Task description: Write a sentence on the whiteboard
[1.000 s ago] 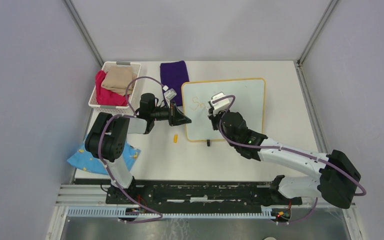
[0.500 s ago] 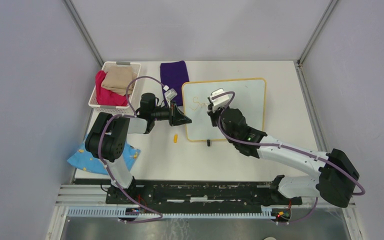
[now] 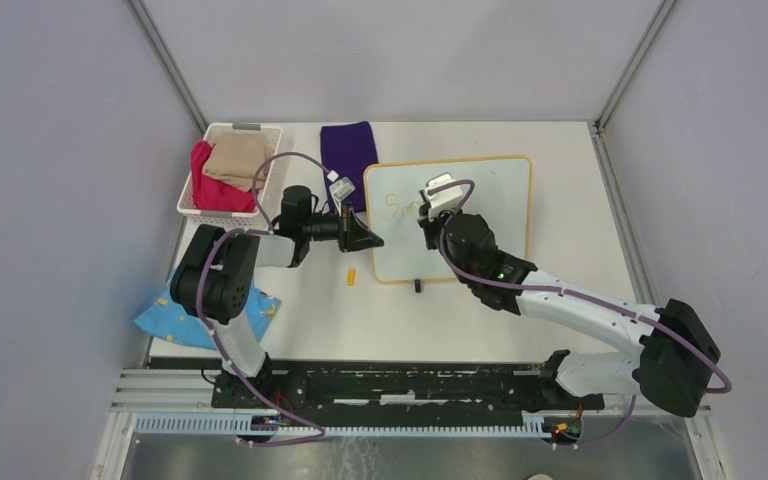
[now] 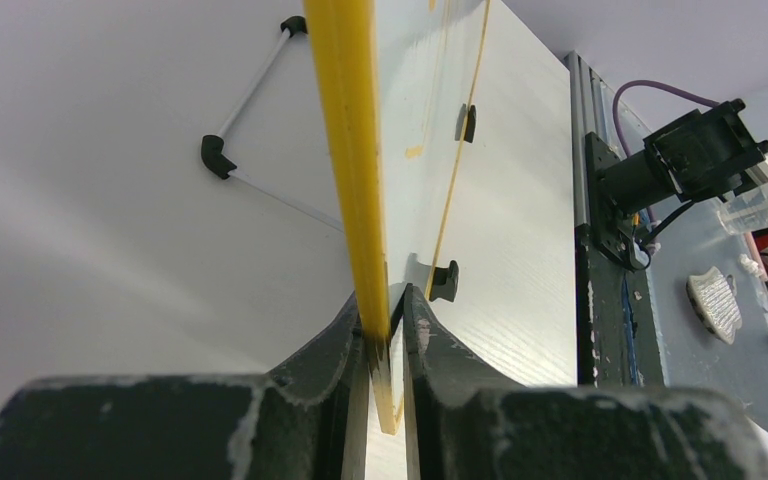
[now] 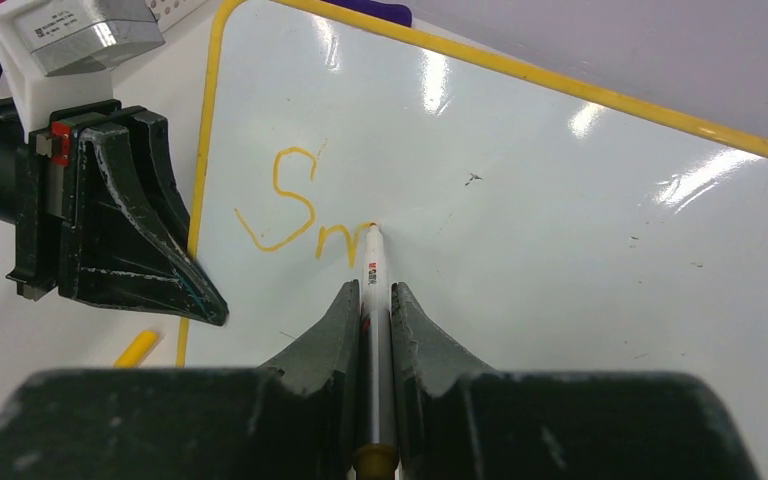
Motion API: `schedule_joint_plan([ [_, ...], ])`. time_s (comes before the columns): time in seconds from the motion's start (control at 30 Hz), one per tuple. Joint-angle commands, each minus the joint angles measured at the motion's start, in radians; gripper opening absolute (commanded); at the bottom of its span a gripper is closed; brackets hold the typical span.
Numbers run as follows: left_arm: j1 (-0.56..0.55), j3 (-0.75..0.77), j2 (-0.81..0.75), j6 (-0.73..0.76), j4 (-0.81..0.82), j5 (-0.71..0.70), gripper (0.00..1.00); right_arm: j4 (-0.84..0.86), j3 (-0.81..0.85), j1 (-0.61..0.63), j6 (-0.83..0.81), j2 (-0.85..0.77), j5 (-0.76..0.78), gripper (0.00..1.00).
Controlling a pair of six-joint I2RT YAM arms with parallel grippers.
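Top: white slatted plastic basket [image 3: 215,128] holds red cloth [image 3: 210,192] and beige cloth [image 3: 238,158]; glossy white yellow-framed whiteboard [image 3: 495,200] stands propped up mid-bench [image 3: 560,260], writing partly under right arm. Left wrist: left end effector [image 4: 385,300] clenched on the board's edge. Right wrist: right end effector [image 5: 372,290] grasping thin white marker [image 5: 372,255], tip at the orange sentence [image 5: 305,215], which reads "Sm"; marker's rear is hidden.

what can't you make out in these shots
- Top view: the sentence is faint; the right gripper covers its end.
- Left wrist: the whiteboard is edge-on in the left gripper, writing face too steeply slanted to read.
- Right wrist: fingers hide part of the marker; frame cuts off the board's right side.
- Top view: yellow piece beside the board, too small to identify.
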Motion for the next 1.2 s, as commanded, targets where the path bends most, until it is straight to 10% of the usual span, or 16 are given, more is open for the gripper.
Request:
schedule_joint_plan([
  [0.0, -0.041, -0.024, 0.041, 0.125, -0.141, -0.115, 0.02, -0.007, -0.024, -0.023, 0.002, -0.038, 0.048, 0.00],
  [1.17, -0.050, -0.018, 0.040, 0.147, -0.171, -0.125, 0.02, -0.016, -0.031, -0.040, 0.034, -0.146, -0.004, 0.00],
])
